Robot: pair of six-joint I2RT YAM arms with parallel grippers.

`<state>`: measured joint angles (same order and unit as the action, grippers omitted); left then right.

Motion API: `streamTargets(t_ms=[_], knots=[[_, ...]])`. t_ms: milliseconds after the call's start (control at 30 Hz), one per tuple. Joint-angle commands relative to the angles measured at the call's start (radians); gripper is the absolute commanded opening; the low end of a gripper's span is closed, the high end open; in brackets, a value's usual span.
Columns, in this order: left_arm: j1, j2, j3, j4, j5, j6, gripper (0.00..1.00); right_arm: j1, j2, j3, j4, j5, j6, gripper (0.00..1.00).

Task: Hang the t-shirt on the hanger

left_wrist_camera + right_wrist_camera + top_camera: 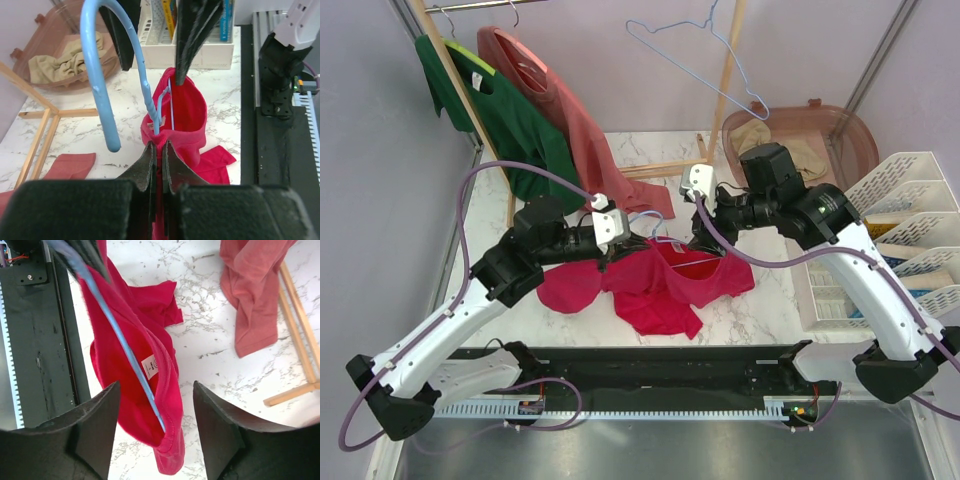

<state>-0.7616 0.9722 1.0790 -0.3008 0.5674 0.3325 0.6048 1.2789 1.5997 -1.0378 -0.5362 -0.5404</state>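
Seen from above, the crimson t-shirt [665, 285] lies bunched on the marble worktop [760, 320] between the two arms. Its neck end is lifted where the left pincer [616, 250] and the right pincer [698, 243] meet over it. A salmon-pink shirt [570, 120] and a green shirt [505, 110] hang from the wooden rack [730, 70] behind. In the left wrist view, the left pincer [157, 146] is narrowed almost shut, with a fold of the red collar pinched between its tips. The pale-blue wire hanger [100, 75] stands just above, its twisted neck rising out of the neck opening and its hook arching overhead. In the right wrist view, the right pincer [156, 387] is spread wide and grips nothing. The collar, its white label [150, 366] and one hanger wire hang between the two fingers [95, 430], above the worktop.
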Motion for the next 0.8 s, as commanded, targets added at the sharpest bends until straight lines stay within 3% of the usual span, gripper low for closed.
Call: streamTargets(t_ms=[0,200,567,600,700,767], knots=[[0.011,-0.020,-0.005,0.091,-0.034,0.017,0.02,0.001,-0.029,0.072,-0.019,-0.021,-0.029,0.69],[0.021,-0.017,-0.027,0.134,0.006,0.004,0.02,0.004,-0.017,0.042,0.031,-0.028,-0.038,0.76],[0.021,-0.026,-0.037,0.149,0.020,-0.012,0.02,0.044,0.046,0.002,0.120,-0.016,-0.047,0.64],[0.021,-0.026,-0.037,0.149,0.012,-0.013,0.02,0.047,0.048,-0.003,0.127,-0.019,-0.047,0.62],[0.022,-0.026,-0.040,0.152,0.012,-0.021,0.02,0.058,0.051,-0.020,0.137,-0.016,-0.050,0.42],[0.025,-0.027,-0.044,0.158,0.008,-0.033,0.02,0.059,0.053,-0.030,0.136,-0.010,-0.059,0.24]])
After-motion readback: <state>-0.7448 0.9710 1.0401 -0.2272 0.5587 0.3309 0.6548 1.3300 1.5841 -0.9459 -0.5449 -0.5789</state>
